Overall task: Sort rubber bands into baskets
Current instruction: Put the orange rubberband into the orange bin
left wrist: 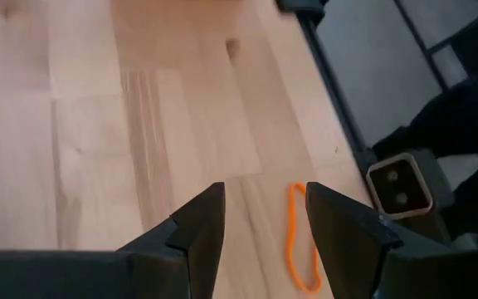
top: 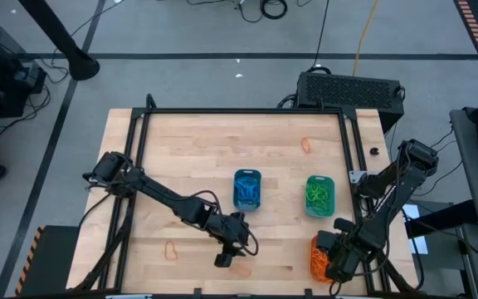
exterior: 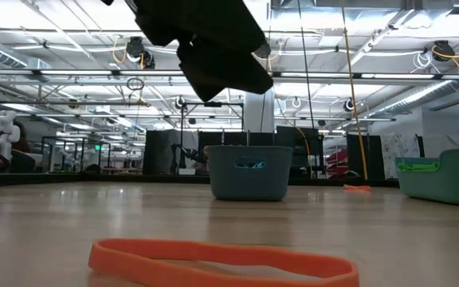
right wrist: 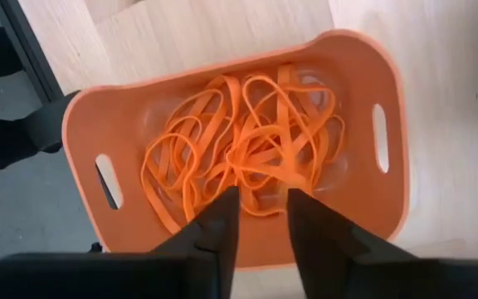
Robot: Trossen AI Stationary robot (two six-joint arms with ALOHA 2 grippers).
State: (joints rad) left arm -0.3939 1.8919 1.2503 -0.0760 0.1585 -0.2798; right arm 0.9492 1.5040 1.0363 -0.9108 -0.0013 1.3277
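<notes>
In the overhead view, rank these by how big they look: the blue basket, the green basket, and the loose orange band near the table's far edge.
1. Blue basket and green basket: they look about alike, so I won't rank one above the other.
2. Loose orange band: clearly smallest.

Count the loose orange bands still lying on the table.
3: one near the far edge, one near the front left, one beneath the left gripper at the front. Others may be hidden under the arms.

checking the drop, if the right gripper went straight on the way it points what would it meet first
Most likely the pile of orange rubber bands in the orange basket; the right gripper points straight into it, jaws slightly apart.
</notes>
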